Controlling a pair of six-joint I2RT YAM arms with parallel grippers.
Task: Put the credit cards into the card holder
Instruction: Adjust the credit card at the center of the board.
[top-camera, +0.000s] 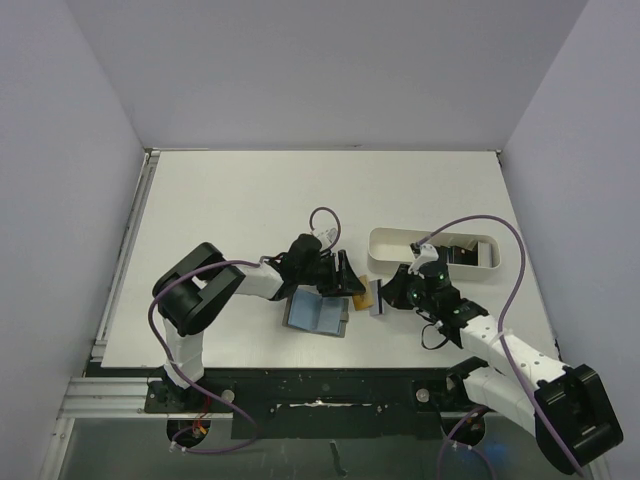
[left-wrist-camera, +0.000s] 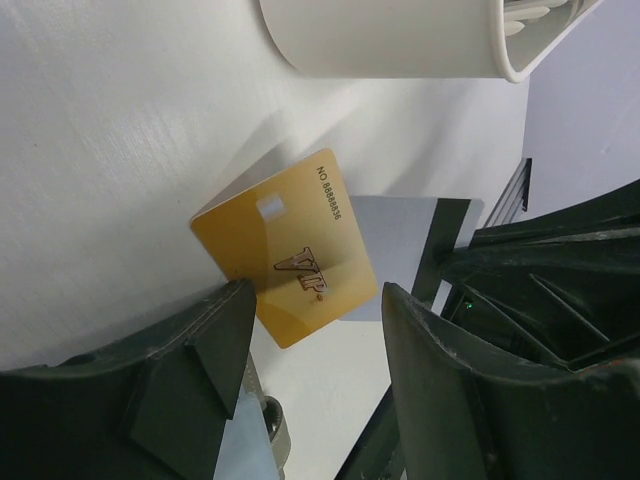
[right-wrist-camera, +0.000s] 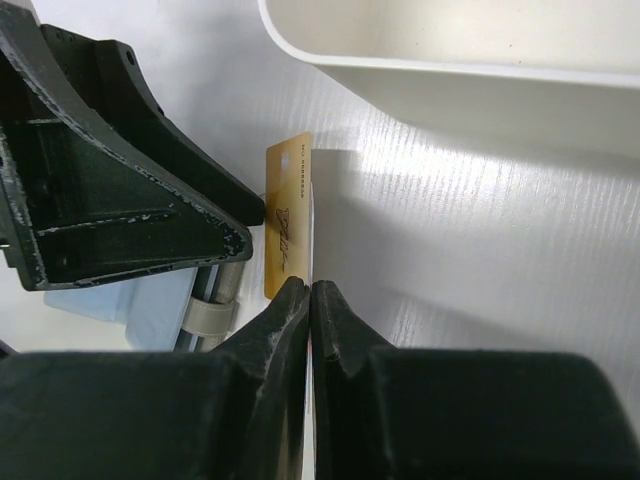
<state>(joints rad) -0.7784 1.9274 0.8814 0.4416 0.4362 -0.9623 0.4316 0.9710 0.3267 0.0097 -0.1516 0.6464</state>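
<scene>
- At the right gripper (right-wrist-camera: 311, 288): jaws pinched tight on the end of a silver card, held on edge just above the tabletop (right-wrist-camera: 450, 250).
- Pressed flat against that card, in front of it from the left wrist view: a gold card; cannot tell whether also clamped.
- At the left gripper (left-wrist-camera: 315, 300): jaws spread wide, holding nothing, tips to either side of the gold card's near corner.
- Just beside the left gripper, flat on the tabletop: the card holder (top-camera: 317, 313), lying open, light blue lining up, no card in it.
- Beyond the right gripper: a white tray (top-camera: 380, 240), with a dark flat rectangle (top-camera: 462, 252) inside toward its right end, too small to make out.
</scene>
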